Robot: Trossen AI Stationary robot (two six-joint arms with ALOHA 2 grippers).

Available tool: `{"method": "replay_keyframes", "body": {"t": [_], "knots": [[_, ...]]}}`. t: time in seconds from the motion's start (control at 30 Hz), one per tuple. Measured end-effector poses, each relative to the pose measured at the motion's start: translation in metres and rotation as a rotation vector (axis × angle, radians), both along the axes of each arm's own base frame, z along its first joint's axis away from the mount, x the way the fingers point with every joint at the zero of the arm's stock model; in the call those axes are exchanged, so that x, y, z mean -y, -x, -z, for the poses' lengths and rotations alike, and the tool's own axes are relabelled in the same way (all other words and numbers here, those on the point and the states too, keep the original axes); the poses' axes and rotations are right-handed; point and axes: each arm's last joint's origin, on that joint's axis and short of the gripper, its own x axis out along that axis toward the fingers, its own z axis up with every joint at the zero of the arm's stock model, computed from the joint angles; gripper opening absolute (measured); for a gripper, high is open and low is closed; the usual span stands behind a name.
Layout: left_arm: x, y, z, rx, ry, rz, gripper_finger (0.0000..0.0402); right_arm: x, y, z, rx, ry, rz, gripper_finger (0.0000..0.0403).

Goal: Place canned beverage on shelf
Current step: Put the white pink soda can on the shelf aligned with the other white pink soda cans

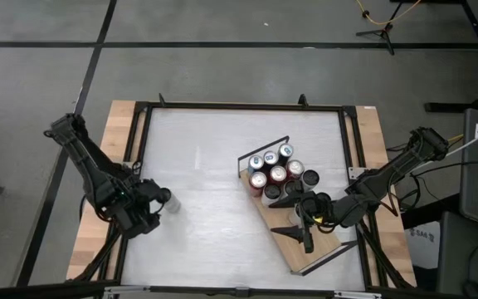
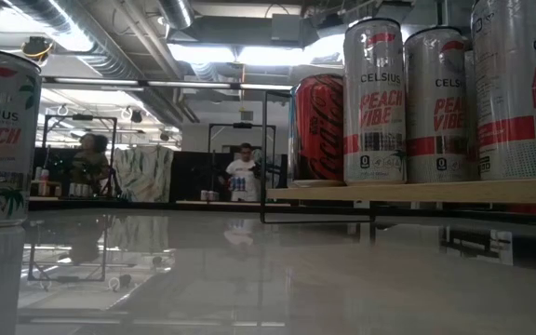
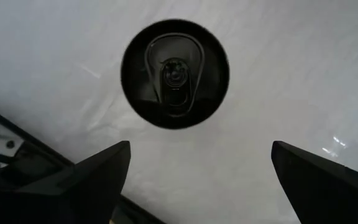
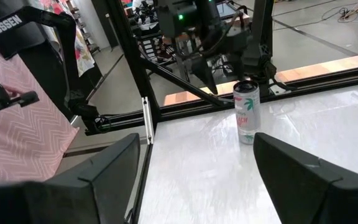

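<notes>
1. I am a two-armed robot at a white table point(image 1: 206, 191), seen from above, from table height and from both wrists.
2. The shelf point(image 1: 305, 241), a long light-wood board with black wire rails, lies at an angle on the table's right half.
3. Nine cans point(image 1: 278, 174) stand clustered at its far end. The near stretch of board looks bare, so I judge the stocking well along but unfinished.
4. One loose can point(image 1: 169, 203) stands upright on the tabletop at the left, well apart from the shelf. It appears to be the next one to place.
5. My left gripper point(image 1: 158, 202) hovers directly above that can, looking down on its dark lid point(image 3: 175, 73). Its fingers are spread wide, holding nothing, with room to pass either side of the can.
6. My right gripper point(image 1: 299, 232) sits over the near edge of the can cluster. Its fingers stand well apart and empty.
7. What is left: lower onto the loose can, close on it, carry it across and set it on the board.
</notes>
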Motion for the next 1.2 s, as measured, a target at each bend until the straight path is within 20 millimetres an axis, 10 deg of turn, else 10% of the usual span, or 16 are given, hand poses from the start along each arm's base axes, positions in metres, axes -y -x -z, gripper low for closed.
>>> {"method": "replay_keyframes", "body": {"t": [0.5,1.2], "knots": [[-0.016,-0.016,0.042,0.006,-0.013,-0.122,0.0381,0.0,0.0,0.0,0.0,0.0,0.0,0.0305],[-0.028,-0.032,0.043,0.1,-0.023,-0.221,0.0381,0.0,0.0,0.0,0.0,0.0,0.001,0.0305]]}}
